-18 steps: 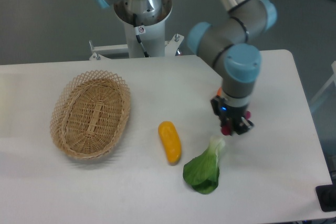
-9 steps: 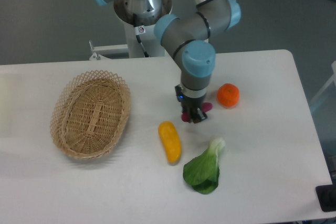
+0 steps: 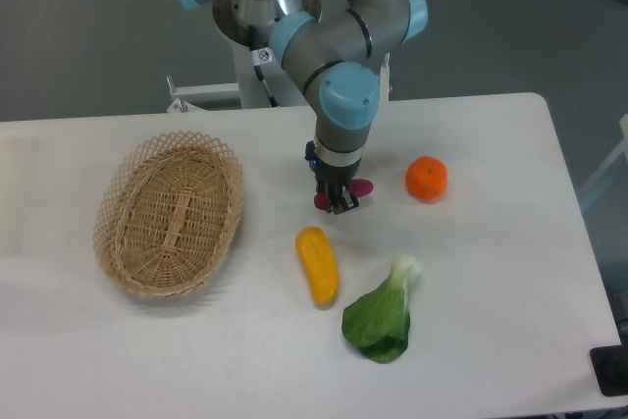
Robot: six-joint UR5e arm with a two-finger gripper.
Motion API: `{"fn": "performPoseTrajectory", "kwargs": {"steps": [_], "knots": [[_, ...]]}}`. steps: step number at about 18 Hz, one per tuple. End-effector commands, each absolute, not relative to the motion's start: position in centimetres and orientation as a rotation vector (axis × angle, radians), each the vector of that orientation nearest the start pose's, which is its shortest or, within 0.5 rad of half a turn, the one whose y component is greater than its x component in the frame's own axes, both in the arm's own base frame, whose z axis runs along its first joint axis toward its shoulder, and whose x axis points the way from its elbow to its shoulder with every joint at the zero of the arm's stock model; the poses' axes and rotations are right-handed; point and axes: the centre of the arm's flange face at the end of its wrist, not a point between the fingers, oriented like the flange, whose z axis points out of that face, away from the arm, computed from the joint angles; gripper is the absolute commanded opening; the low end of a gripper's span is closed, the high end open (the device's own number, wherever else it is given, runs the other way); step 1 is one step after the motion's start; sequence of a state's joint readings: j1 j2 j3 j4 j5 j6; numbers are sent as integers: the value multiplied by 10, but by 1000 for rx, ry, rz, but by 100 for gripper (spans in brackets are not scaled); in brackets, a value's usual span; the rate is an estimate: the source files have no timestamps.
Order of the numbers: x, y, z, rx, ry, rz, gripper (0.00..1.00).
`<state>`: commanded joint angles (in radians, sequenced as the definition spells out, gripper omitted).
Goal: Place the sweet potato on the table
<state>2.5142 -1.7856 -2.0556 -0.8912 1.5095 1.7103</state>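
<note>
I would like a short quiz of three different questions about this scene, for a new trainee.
1. True or false: the wicker basket holds the round orange fruit.
2. What does the gripper hold? A) the leafy green vegetable B) the sweet potato C) the yellow-orange vegetable
3. Fill in: the yellow-orange vegetable lies on the white ____.

Key:
1. False; the basket is empty and the fruit lies on the table.
2. B
3. table
</note>
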Motion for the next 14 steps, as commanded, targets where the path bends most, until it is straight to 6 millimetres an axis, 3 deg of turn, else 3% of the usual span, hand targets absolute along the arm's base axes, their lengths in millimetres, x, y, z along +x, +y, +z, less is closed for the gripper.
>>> {"fn": "performPoseTrajectory", "kwargs": {"steps": [3,9,14], "knots": [[-315,400,227,-2864,1145,-39,100],[-344,419,266,-2857,1094,91,100],[-384,424,284,-2864,1036,165,100]]}}
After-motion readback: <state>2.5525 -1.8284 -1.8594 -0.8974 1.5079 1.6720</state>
